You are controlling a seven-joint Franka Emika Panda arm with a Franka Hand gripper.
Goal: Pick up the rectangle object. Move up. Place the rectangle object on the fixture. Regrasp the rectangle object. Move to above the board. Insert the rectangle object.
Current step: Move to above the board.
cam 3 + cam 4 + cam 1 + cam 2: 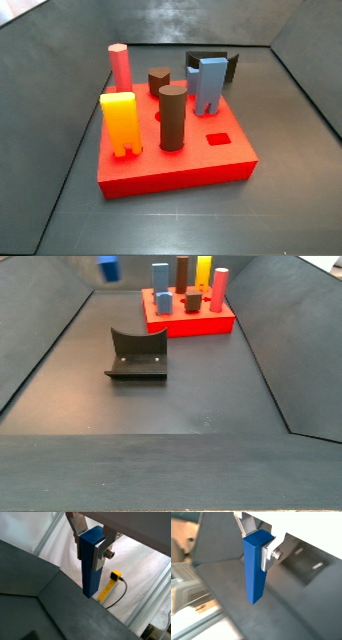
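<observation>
Gripper (93,543) aloft, fingers (79,523) pinching one dark navy-blue rectangular bar (256,569); two brown pegs (173,116) on one red square board (201,165).

Gripper (94,543) high over floor – flat silver plate fingers (79,523), dark pads, silver-coloured screw (109,555) at side

Floor (201,406): dark grey, flat, matte, bounded by sloping dark walls in both side views. Two items rest directly on it.

1. Fixture (136,356): black, base plate flat on the floor, roughly mid-floor.
2. Board (201,324): red slab, flat on the floor beyond the fixture, near it but apart, offset toward the side wall.

Gripper (93,549): off the floor, well above it, fingers clamped on the rectangle object (91,567), which hangs clear of the floor.
</observation>
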